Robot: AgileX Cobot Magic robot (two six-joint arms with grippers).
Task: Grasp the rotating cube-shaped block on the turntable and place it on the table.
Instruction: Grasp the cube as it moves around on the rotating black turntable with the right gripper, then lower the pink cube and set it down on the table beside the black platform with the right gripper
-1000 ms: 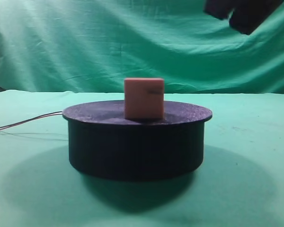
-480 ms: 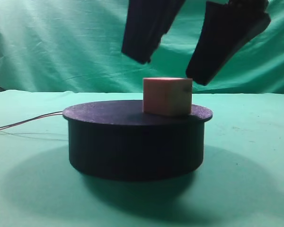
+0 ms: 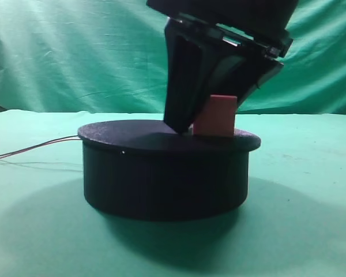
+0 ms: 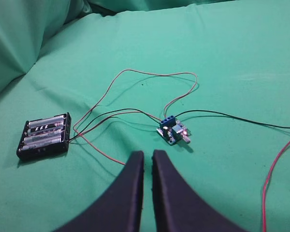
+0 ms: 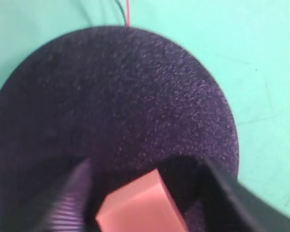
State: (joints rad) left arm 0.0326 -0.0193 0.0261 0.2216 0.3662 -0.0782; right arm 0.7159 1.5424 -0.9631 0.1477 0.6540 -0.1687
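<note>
right gripper (image 3: 205, 124) now down astride cube-shaped block (image 3: 216, 115)

A lab bench: green cloth backdrop (image 3: 75, 52), battery pack (image 4: 43, 135), bare circuit board (image 4: 173, 131), loose wires (image 4: 135, 77).

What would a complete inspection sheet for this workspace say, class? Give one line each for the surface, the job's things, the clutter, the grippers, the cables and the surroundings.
Surface: table covered in green cloth.
Job's things: cube-shaped block sits on the turntable, right of its centre.
Clutter: battery holder and small circuit board lie on the cloth in the left wrist view.
Grippers: right gripper straddles the block, with gaps showing at both fingers; left gripper nearly shut, holding nothing.
Cables: thin red wires trail left from the turntable; red and black wires join holder and board.
Surroundings: draped green backdrop.
</note>
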